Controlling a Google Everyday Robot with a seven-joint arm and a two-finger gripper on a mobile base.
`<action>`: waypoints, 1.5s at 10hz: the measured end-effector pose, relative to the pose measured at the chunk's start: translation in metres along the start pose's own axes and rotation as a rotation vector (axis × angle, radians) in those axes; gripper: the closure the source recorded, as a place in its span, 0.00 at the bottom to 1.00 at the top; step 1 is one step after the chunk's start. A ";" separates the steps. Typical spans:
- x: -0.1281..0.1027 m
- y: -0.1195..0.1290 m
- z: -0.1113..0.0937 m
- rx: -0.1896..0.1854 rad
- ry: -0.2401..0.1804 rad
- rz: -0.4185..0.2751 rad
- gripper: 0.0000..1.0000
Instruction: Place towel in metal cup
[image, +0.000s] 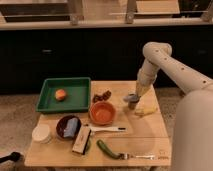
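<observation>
The gripper (140, 93) hangs at the end of the pale arm (167, 62) that reaches in from the right, directly over the metal cup (132, 104) and close enough that the two seem to meet. The pincer is shut; whether it is pinching something thin cannot be told. The cup stands upright on the wooden table (145, 135), toward the right edge and nearer the far edge than the near one. A pale grey-blue patch shows at its mouth beneath the gripper, but what it is cannot be told. A yellowish item (145, 111) lies just beside the cup, closer to the right edge. The orange bowl (102, 113) sits left of the cup, about mid-table, with a dark reddish cluster (102, 96) behind it. A green tray (50, 107) fills the far-left corner and holds one orange fruit (61, 94). Toward the near-left corner stand a white round container (41, 133) and a dark bowl (63, 124) with something blue (72, 128) in it. Along the near edge lie a flat packet (81, 140), a white-handled utensil (108, 129), a green vegetable (107, 149) and a fork (138, 156).
</observation>
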 end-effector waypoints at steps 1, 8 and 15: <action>0.002 0.001 0.002 0.001 -0.006 -0.002 0.97; 0.014 -0.001 0.020 0.029 -0.030 0.006 0.97; 0.012 -0.018 0.032 0.112 -0.047 0.045 0.97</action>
